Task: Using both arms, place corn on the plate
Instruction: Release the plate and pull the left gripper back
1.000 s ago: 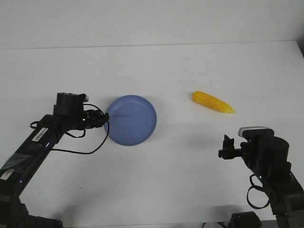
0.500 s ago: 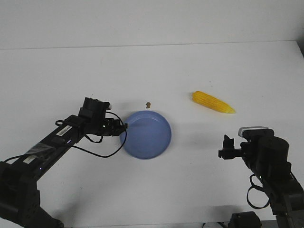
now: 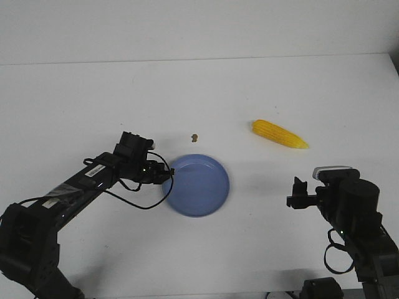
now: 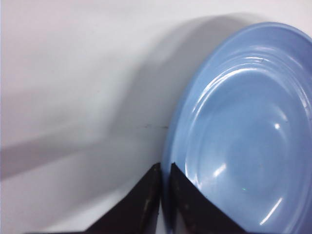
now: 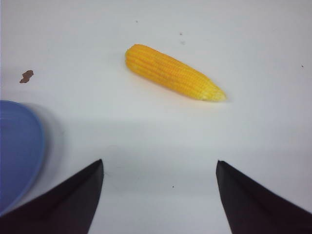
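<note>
A: Corn point(image 3: 279, 134) lies on the white bench point(image 3: 249, 87), right of centre in the front view, pointed tip toward the right edge, well apart from the plate point(image 3: 198, 185).

B: And the plate?

A: Lower centre. The left end effector point(image 4: 161, 187) pinches its rim, fingers point(image 4: 141, 204) nearly pressed together.

B: The right one?

A: The right end effector point(image 5: 160, 187) is spread wide, holding nothing. A small brown speck point(image 3: 194, 136), perhaps a crumb, sits just above the plate.
</note>
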Controlling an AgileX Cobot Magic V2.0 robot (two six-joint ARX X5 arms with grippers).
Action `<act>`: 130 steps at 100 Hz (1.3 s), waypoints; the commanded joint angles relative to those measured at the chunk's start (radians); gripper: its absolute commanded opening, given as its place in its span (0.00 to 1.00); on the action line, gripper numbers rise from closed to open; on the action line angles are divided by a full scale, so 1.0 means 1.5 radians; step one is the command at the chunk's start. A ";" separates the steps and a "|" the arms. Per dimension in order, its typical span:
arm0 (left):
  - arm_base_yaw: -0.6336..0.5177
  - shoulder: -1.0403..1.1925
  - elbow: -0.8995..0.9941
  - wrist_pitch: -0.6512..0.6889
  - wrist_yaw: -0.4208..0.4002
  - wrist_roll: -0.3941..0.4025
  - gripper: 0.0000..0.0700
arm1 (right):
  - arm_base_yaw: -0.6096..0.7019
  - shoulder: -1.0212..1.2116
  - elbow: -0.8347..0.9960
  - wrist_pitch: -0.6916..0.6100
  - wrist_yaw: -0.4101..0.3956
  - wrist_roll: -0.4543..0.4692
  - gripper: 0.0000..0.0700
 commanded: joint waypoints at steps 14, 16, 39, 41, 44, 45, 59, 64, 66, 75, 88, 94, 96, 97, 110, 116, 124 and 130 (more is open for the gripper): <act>-0.003 0.010 0.010 0.001 -0.017 0.016 0.01 | 0.000 0.003 0.011 0.007 0.000 0.005 0.70; -0.003 0.010 0.010 0.001 -0.017 0.016 0.02 | 0.000 0.003 0.011 0.007 0.000 0.005 0.70; -0.003 0.015 0.009 0.001 -0.017 0.016 0.02 | 0.000 0.003 0.011 0.007 0.000 0.005 0.70; -0.003 0.016 0.009 0.001 -0.017 0.016 0.02 | 0.000 0.003 0.011 0.007 0.000 0.005 0.70; -0.003 0.020 0.009 0.000 -0.017 0.016 0.02 | 0.000 0.003 0.011 0.007 0.000 0.005 0.70; -0.003 0.020 0.009 0.000 -0.017 0.016 0.03 | 0.000 0.003 0.011 0.007 0.000 0.005 0.70; -0.003 0.032 0.009 -0.007 -0.017 0.016 0.13 | 0.000 0.003 0.011 0.007 0.000 0.005 0.70; -0.003 0.032 0.009 -0.008 -0.017 0.016 0.22 | 0.000 0.003 0.011 0.007 0.000 0.005 0.70; -0.003 0.032 0.009 -0.008 -0.017 0.016 0.24 | 0.000 0.003 0.011 0.007 0.000 0.005 0.70; -0.003 0.032 0.009 -0.008 -0.017 0.016 0.33 | 0.000 0.003 0.011 0.007 0.000 0.005 0.70; -0.003 0.032 0.009 -0.008 -0.017 0.017 0.54 | 0.000 0.003 0.011 0.007 0.000 0.005 0.70; -0.002 0.032 0.009 -0.009 -0.017 0.022 0.67 | 0.000 0.003 0.011 0.007 0.000 0.005 0.70; -0.002 0.032 0.009 -0.009 -0.017 0.023 0.68 | 0.000 0.003 0.011 0.007 0.000 0.005 0.70; -0.002 0.032 0.009 -0.009 -0.017 0.024 0.69 | 0.000 0.003 0.011 0.007 0.000 0.005 0.70; -0.001 0.029 0.009 -0.004 -0.016 0.031 0.73 | 0.000 0.003 0.011 0.007 0.000 0.005 0.70; 0.002 0.023 0.009 -0.002 -0.017 0.041 0.73 | 0.000 0.003 0.011 0.007 0.000 0.005 0.70; 0.008 0.005 0.009 0.000 -0.019 0.050 0.73 | 0.000 0.003 0.011 0.007 0.000 0.005 0.70; 0.012 -0.014 0.009 0.002 -0.028 0.063 0.73 | 0.000 0.003 0.011 0.007 0.000 0.005 0.70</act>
